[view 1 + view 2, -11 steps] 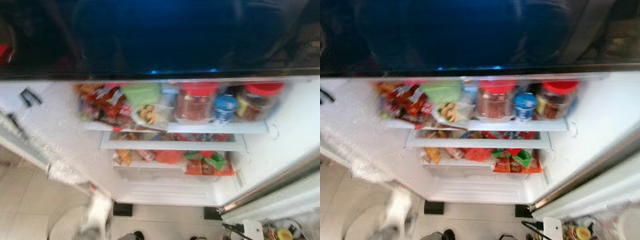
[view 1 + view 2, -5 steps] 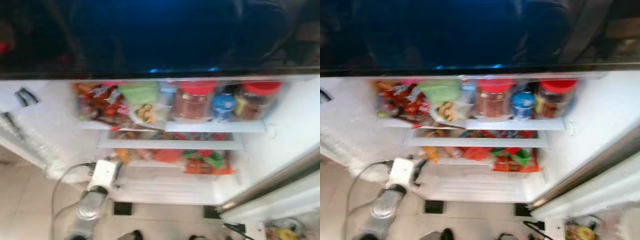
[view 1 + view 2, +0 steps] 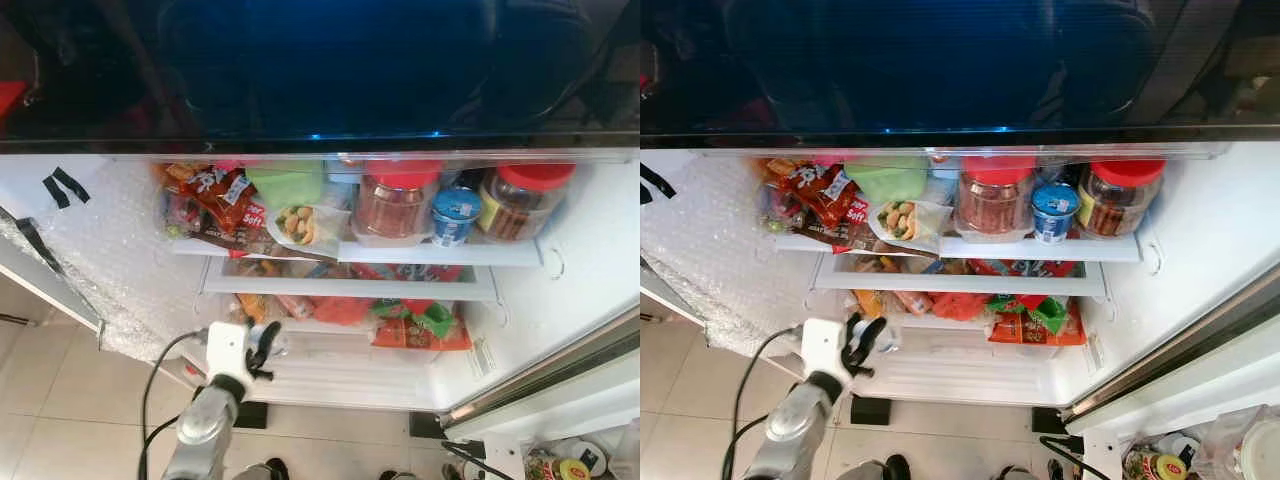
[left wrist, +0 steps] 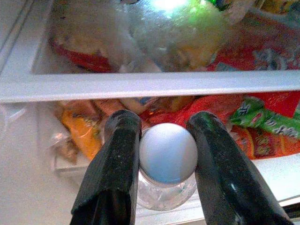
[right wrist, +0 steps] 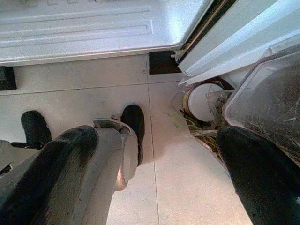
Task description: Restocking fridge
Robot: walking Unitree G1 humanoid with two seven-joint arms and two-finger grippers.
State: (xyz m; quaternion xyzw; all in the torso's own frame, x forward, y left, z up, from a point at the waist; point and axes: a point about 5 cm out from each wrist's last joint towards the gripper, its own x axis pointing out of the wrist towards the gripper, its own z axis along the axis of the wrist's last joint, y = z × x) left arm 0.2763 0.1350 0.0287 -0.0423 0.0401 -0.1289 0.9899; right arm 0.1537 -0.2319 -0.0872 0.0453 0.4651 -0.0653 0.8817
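Left wrist view: a small clear bottle (image 4: pixel 167 161) with a pale, rounded white cap is clamped between the two black fingers (image 4: pixel 117 159) of the left gripper (image 4: pixel 164 154), the pads pressing on the cap and neck. It is held at the near left of the open fridge (image 3: pixel 560 330), in front of the lower shelf (image 3: pixel 350 330), not yet resting on anything.

A slip is judged the chief risk: the cap is smooth and domed, the grip sits high on the bottle, and the body hangs free below, so a knock against the white shelf edge (image 4: pixel 150 84) could twist it out of the fingers. Crowding is the second risk. The space behind the shelf edge is already packed with orange and red snack packets (image 4: pixel 79 131) and a green packet (image 4: pixel 253 117), so a forward push could shove these back or leave the bottle tipped over on soft bags.

On the top shelf (image 3: pixel 440 253), farther in, two red-lidded jars (image 3: pixel 392 205), a blue-lidded cup (image 3: pixel 455 215) and a green tub (image 3: pixel 285 185) are seen. The black cable (image 3: pixel 155 385) trailing from the left arm hangs near the door's lower corner and could snag.

The right gripper (image 5: pixel 154 159) is held spread apart over the tiled floor (image 5: pixel 183 183), grasping nothing.
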